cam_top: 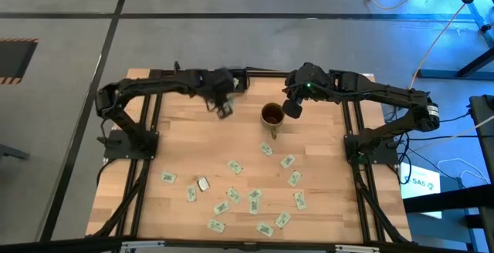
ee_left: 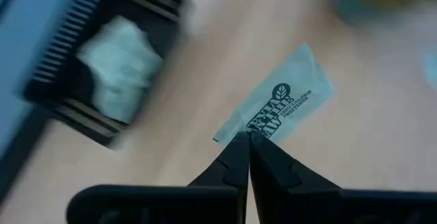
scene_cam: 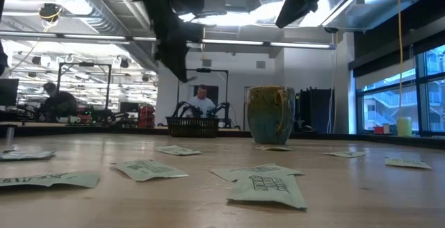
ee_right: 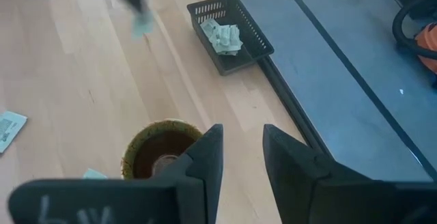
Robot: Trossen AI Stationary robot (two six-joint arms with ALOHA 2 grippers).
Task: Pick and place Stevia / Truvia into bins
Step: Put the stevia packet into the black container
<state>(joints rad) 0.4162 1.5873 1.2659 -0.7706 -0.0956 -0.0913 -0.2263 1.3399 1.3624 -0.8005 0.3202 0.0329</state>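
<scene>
The wooden table point(cam_top: 247, 141) carries scattered Stevia sachets point(cam_top: 255, 199). The mug point(cam_top: 272, 115) stands beneath the right gripper point(ee_right: 240, 157), whose fingers are parted and empty. Near the black tray point(ee_right: 249, 36), which contains sachets, the left gripper point(ee_left: 248, 141) pinches one sachet point(ee_left: 283, 104).

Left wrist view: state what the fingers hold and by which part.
The left gripper is shut on a Stevia sachet, pinching it at one short end; the rest sticks out free. The right gripper holds nothing.

blurred: black tray point(ee_left: 102, 67), its sachets point(ee_left: 119, 63) | cut off: mug point(ee_right: 160, 152) behind right end effector point(ee_right: 242, 149)
</scene>
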